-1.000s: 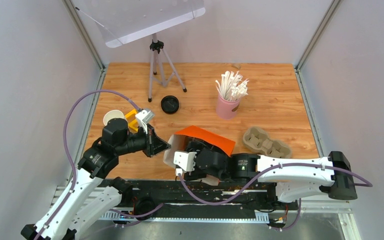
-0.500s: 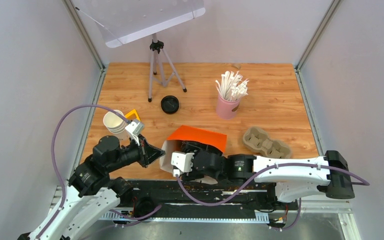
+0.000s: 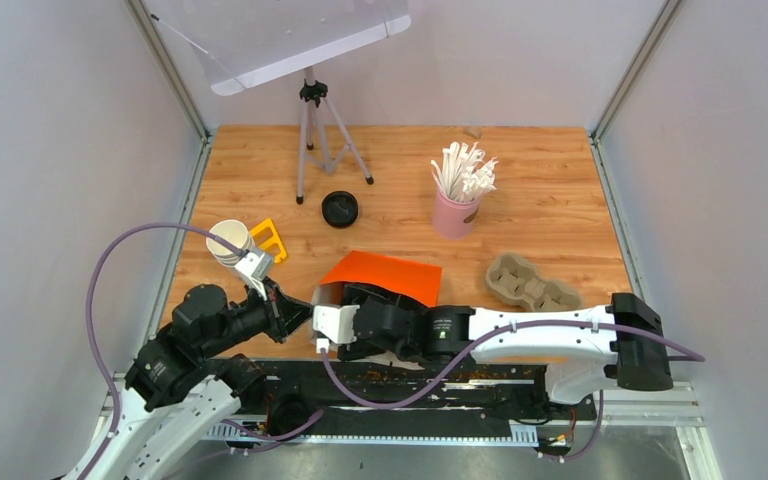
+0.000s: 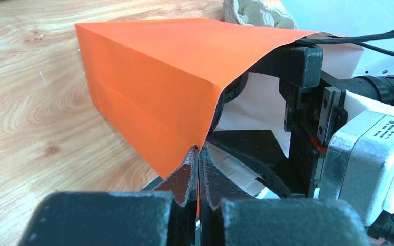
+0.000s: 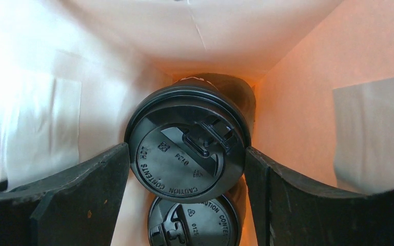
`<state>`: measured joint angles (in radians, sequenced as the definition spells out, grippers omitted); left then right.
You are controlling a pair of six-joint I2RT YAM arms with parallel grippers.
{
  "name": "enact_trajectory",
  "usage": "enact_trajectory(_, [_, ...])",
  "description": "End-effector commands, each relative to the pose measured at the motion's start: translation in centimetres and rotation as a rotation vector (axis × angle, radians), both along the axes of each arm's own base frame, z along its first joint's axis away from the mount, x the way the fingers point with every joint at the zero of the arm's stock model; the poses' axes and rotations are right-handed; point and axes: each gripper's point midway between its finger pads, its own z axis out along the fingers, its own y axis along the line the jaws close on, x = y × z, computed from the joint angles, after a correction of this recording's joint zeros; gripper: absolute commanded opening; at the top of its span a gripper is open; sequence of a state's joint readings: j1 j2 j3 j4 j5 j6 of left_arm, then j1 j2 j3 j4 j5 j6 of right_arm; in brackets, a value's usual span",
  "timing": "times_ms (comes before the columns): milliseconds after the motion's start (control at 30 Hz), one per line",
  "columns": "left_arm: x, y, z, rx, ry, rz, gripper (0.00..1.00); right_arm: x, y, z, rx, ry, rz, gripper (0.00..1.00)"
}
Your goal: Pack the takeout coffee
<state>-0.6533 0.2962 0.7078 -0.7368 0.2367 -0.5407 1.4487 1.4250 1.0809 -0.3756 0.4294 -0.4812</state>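
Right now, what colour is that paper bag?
The paper bag is bright orange outside, white inside; the left wrist view shows it best.

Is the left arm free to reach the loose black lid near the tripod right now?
Probably not: the left gripper is pinched shut on the edge of the orange bag, so it must let go before heading to the lid.

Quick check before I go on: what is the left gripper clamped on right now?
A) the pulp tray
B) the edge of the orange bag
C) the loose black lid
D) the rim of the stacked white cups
B: in the left wrist view the left gripper has its jaws shut on the lip of the orange bag, while the right gripper grips a lidded cup inside it.
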Motion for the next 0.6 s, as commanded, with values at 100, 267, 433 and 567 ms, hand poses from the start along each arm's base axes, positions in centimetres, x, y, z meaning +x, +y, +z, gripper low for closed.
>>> enact_trajectory(100, [-0.2, -0.5, 1.2, -0.049, -0.023, -0.02, 0.0, 0.4, 2.3, 3.1, 0.092, -0.042, -0.027, 0.79])
enact_trajectory(267, [-0.3, -0.9, 1.7, -0.081, -0.018, -0.028, 0.0, 1.0, 2.7, 2.9, 0.087, -0.068, -0.058, 0.78])
enact_trajectory(433, [-0.3, -0.8, 1.5, -0.081, -0.004, -0.02, 0.0, 1.6, 2.3, 2.8, 0.039, -0.112, -0.074, 0.78])
enact_trajectory(567, [-0.2, -0.8, 1.2, -0.077, 0.005, -0.017, 0.0, 1.7, 1.3, 2.2, -0.022, -0.125, -0.08, 0.78])
